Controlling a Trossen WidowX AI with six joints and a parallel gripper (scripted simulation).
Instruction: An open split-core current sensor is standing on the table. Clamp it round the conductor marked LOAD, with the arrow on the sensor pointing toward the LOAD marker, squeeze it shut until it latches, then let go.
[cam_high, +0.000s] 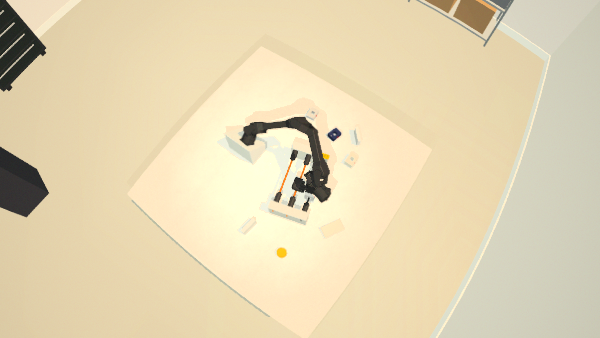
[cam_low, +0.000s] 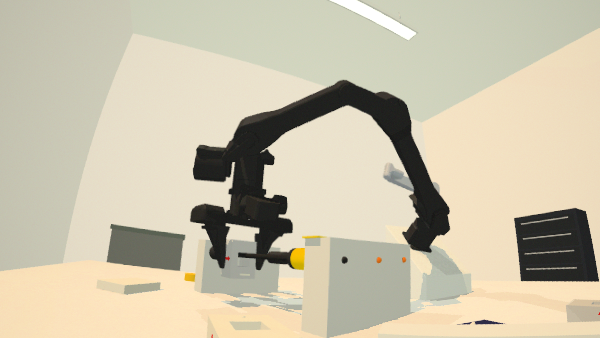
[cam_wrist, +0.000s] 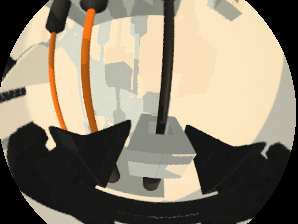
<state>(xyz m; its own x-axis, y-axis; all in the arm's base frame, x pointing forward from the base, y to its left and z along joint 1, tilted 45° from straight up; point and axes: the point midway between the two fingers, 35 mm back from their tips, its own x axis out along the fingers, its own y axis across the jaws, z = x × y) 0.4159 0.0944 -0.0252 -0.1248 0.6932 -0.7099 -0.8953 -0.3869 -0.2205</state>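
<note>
The grey sensor (cam_low: 244, 269) (cam_wrist: 142, 145) sits around the black conductor (cam_low: 275, 257) (cam_wrist: 168, 60), its two halves together as one block; the latch itself is too small to make out. A red arrow (cam_low: 227, 258) on it points toward the conductor end with the yellow collar (cam_low: 297, 258). No LOAD lettering is legible. My gripper (cam_low: 241, 265) (cam_wrist: 158, 125) points down with one finger on each side of the sensor. The fingers stand a little wider than the sensor, with a gap at the left finger in the wrist view; contact at the right finger is unclear.
Two orange conductors (cam_high: 285, 175) (cam_wrist: 86, 60) run alongside, between a near block (cam_low: 370, 285) and a far block (cam_low: 202, 280). Around them lie a dark blue piece (cam_high: 332, 134), pale blocks (cam_high: 351, 159) (cam_high: 247, 225), a flat plate (cam_high: 332, 228) and a yellow disc (cam_high: 281, 252).
</note>
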